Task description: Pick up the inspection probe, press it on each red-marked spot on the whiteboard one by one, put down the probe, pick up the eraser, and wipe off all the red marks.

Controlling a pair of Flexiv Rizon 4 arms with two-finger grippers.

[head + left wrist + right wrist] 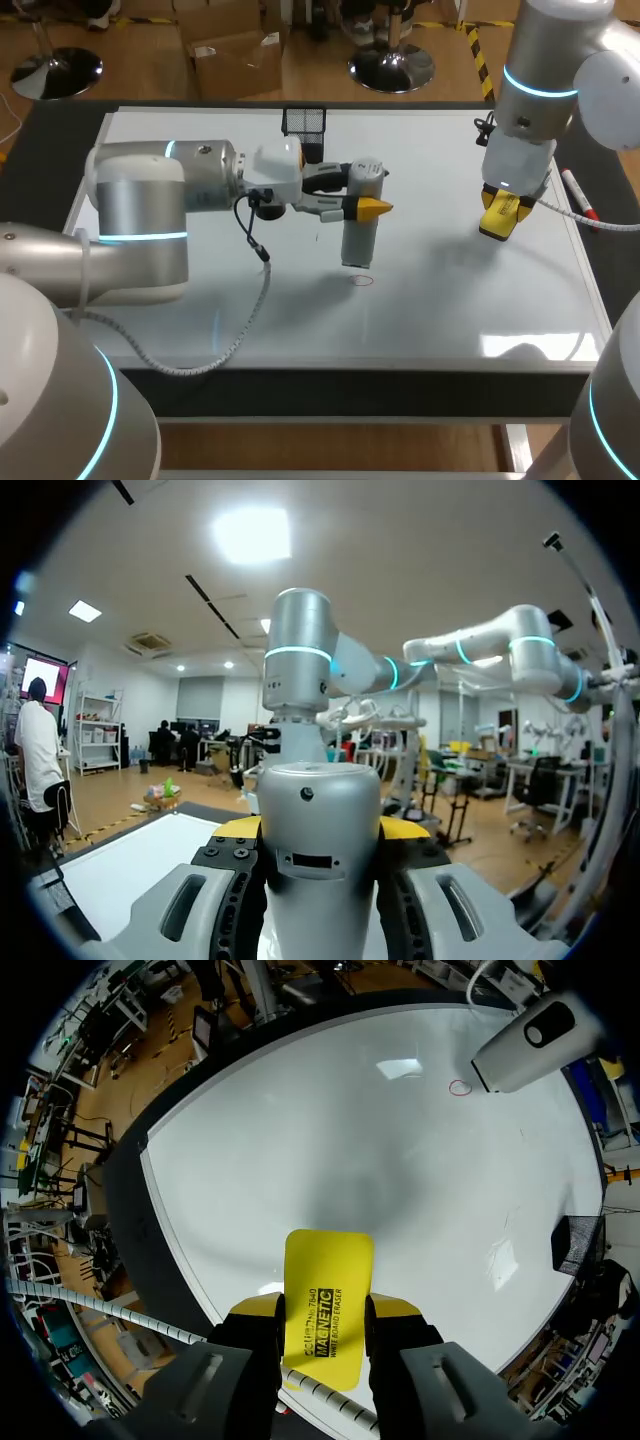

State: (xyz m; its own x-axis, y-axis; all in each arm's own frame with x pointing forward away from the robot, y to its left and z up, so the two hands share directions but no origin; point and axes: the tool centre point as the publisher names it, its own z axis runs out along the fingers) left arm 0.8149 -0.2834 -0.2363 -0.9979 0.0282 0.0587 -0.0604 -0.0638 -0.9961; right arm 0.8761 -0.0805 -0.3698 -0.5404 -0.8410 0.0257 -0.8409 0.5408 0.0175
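Holding stiff, slick probe (357, 245) mid-body in clamped left gripper (320, 828), light eraser (330, 1260) pinched edgewise in closed right gripper (325, 1312)

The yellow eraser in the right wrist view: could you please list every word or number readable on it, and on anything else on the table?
"MAGNETIC": on the yellow eraser, held in the right end effector.
"WHITE BOARD ERASER": the line beneath it on the eraser.
A small line above "MAGNETIC": partly readable, what looks like "No.7840".
The probe, the whiteboard and the marker: no readable text.
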